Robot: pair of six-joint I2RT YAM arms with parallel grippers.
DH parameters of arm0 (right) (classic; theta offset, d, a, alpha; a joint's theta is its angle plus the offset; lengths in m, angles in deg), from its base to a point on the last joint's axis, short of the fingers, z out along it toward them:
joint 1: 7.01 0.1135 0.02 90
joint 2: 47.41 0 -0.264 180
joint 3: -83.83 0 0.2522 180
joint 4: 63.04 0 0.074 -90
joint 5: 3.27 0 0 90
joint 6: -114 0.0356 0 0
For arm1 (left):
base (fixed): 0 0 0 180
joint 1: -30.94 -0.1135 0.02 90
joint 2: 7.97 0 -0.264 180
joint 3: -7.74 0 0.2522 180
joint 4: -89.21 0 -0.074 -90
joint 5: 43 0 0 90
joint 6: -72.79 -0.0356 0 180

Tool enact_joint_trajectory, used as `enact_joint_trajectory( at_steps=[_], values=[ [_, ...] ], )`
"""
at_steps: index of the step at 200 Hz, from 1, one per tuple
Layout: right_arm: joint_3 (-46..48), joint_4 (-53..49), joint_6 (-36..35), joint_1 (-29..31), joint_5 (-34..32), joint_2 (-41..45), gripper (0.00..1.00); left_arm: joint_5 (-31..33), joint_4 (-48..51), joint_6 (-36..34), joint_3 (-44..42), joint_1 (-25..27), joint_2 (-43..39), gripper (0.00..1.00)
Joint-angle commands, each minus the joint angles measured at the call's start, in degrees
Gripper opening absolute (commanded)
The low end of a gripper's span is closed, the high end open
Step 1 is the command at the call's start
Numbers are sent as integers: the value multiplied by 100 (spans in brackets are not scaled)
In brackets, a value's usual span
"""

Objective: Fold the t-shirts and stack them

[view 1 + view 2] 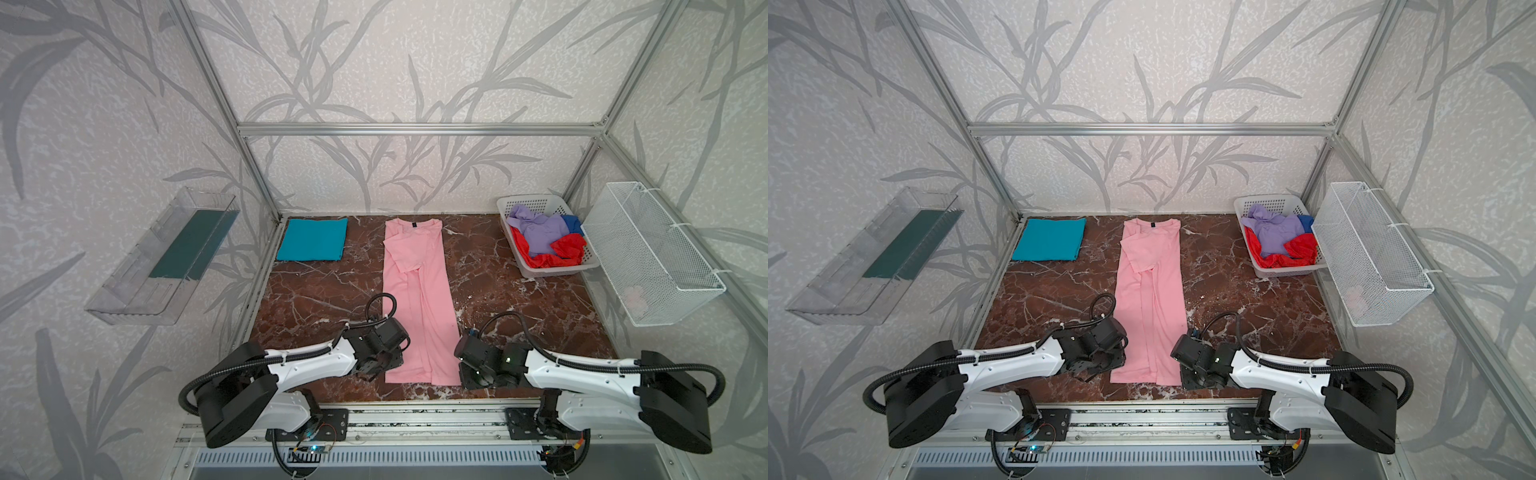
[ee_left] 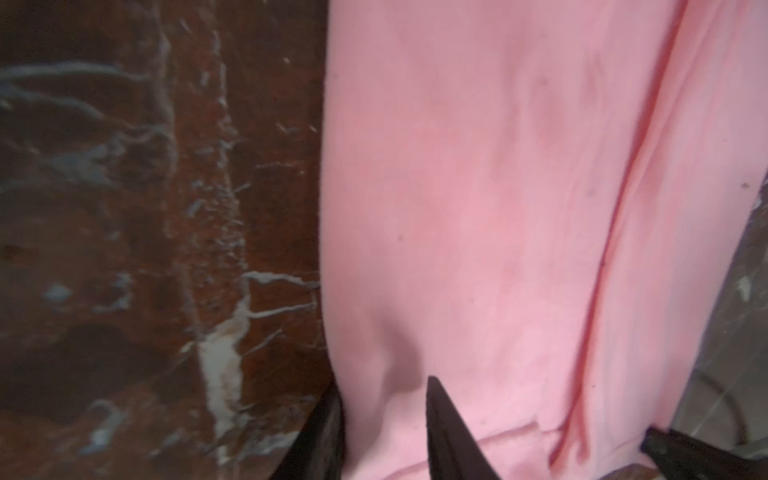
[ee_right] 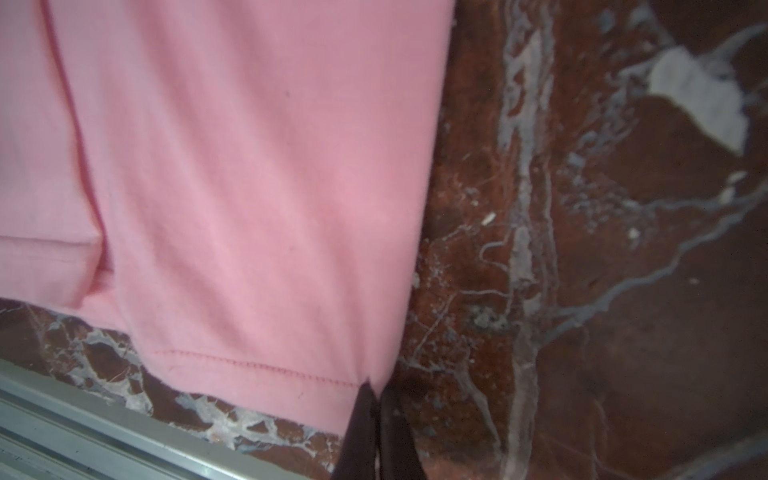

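Entry: pink t-shirt (image 1: 417,299), narrow strip lying 12 to 6 o'clock across counter (image 1: 324,291). Right pincer (image 3: 374,399) clenched on hem corner at 5 o'clock; left pincer (image 2: 384,415) astride 7 o'clock corner, still closing. Step: crosswise fold. Next: raise hem evenly toward 12.

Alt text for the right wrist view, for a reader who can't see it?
The right gripper, shut, pinches the hem corner of a pink t-shirt lying flat on a dark red marble tabletop with white veins. A stitched hem line runs along the shirt's edge, and a grey metal rail borders the table beyond the hem.
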Motion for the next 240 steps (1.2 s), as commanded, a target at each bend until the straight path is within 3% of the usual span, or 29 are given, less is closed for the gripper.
enact_joint_trajectory(
  at_steps=[1,16,75,119,145,193,220,240],
  values=[
    [-21,-255,62,42,10,-37,6,-82,412,89,-82,83,309,13],
    [-19,-296,80,38,-4,11,5,-32,496,79,-62,91,215,0],
    [-247,-362,202,-5,-226,540,6,328,1489,-53,480,39,-79,0],
    [-904,-114,-445,-1208,106,586,8,635,2026,-631,1499,-424,181,0],
    [-1426,227,-964,-1953,483,-26,8,263,1700,-1073,1841,-1127,484,0],
    [-2450,903,-1585,-2800,784,-1479,7,-343,1300,-1727,2853,-2191,1571,0],
    [-3186,947,-1902,-3108,1068,-2375,7,-967,1207,-1892,3609,-2578,2404,0],
    [-3692,897,-2011,-3282,1213,-3014,6,-1080,1256,-1972,4011,-2766,2804,0]
  ],
)
